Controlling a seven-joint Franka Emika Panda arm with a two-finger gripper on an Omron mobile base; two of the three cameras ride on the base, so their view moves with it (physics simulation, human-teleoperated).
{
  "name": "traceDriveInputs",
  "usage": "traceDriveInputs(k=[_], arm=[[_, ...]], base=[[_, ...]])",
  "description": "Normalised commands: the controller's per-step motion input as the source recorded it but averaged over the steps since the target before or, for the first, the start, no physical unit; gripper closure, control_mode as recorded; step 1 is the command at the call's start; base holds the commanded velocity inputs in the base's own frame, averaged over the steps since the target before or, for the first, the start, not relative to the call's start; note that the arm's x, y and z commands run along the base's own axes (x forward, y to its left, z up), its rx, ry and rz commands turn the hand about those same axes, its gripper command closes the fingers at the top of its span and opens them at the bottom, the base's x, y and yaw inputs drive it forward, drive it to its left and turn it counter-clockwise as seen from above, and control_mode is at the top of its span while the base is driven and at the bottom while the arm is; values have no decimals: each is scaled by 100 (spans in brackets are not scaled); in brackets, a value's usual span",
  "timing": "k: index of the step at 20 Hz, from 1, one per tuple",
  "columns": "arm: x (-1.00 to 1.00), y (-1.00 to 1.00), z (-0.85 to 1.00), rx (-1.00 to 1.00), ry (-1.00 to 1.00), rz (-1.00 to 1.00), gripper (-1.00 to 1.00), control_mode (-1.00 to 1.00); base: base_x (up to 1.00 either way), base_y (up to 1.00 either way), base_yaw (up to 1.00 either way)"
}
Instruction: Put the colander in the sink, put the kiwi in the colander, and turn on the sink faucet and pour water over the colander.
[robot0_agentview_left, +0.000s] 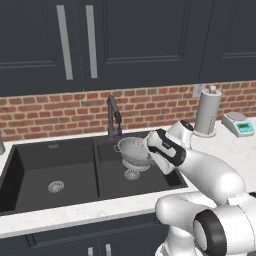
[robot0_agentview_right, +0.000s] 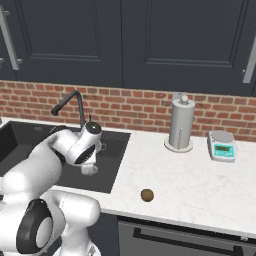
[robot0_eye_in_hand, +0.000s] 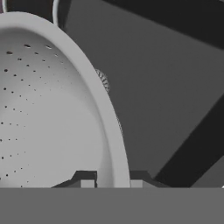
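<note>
Two fingertips (robot0_eye_in_hand: 89, 181) pinch the rim of the colander (robot0_agentview_left: 134, 151), one inside the bowl and one outside; the gripper (robot0_eye_in_hand: 112, 183) is pressed together on that thin metal edge. The colander hangs over the narrower right-hand basin of the black sink (robot0_agentview_left: 20, 160), its base above the round silver drain; whether it touches the basin floor cannot be told. The dark faucet (robot0_agentview_left: 114, 117) stands just behind it at the sink's back edge, spout angled forward. The kiwi (robot0_agentview_right: 147, 195) lies on the white counter (robot0_agentview_right: 200, 195) to the right of the sink, well apart from the colander, near the front edge. Further back on the counter stand a paper-towel holder (robot0_agentview_right: 180, 124) and a small kitchen scale (robot0_agentview_right: 222, 145), against the brick wall.
</note>
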Motion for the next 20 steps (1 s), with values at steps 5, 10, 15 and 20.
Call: traceDriveInputs(k=[5,10,15,20], arm=[[8,0,-56,0,0,8,100,-100],[26,4,-55,0,-6,10,100,-100],[51,17,-38,0,-8,5,100,-100],[53,10,-31,-1,0,0,100,-100]], base=[[0,0,0],[0,0,0],[0,0,0],[0,0,0]])
